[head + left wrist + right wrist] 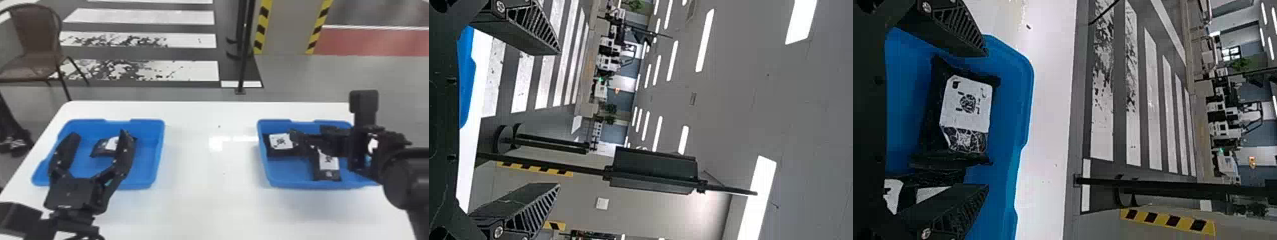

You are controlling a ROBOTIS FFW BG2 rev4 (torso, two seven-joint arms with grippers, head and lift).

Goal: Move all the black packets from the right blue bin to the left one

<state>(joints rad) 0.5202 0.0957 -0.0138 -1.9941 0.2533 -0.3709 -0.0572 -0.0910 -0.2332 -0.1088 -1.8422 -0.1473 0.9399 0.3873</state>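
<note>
head view: on the white bench (pixel 204 204) stand two blue bins, well apart. the left tool (pixel 99 135) is over the left bin (pixel 146 186), its two fingers spread apart; a black packet with a white label (pixel 110 146) lies in that bin, seen between them. the right tool (pixel 306 136) reaches in from the right over the right bin (pixel 293 185). in there, one labelled packet (pixel 281 141) lies in the far left corner and another labelled packet (pixel 328 164) nearer the front edge, partly behind the tool. past the bench are a brown chair (pixel 38 38), a dark pole (pixel 244 63) and white floor stripes (pixel 178 70).

left wrist view: the left tool (pixel 559 119) has its fingers wide apart, with the pole and stripes seen beyond.

right wrist view: the right tool (pixel 987 120) is open too, the corner packet lying between its fingers as seen here, the other partly hidden behind one finger.
</note>
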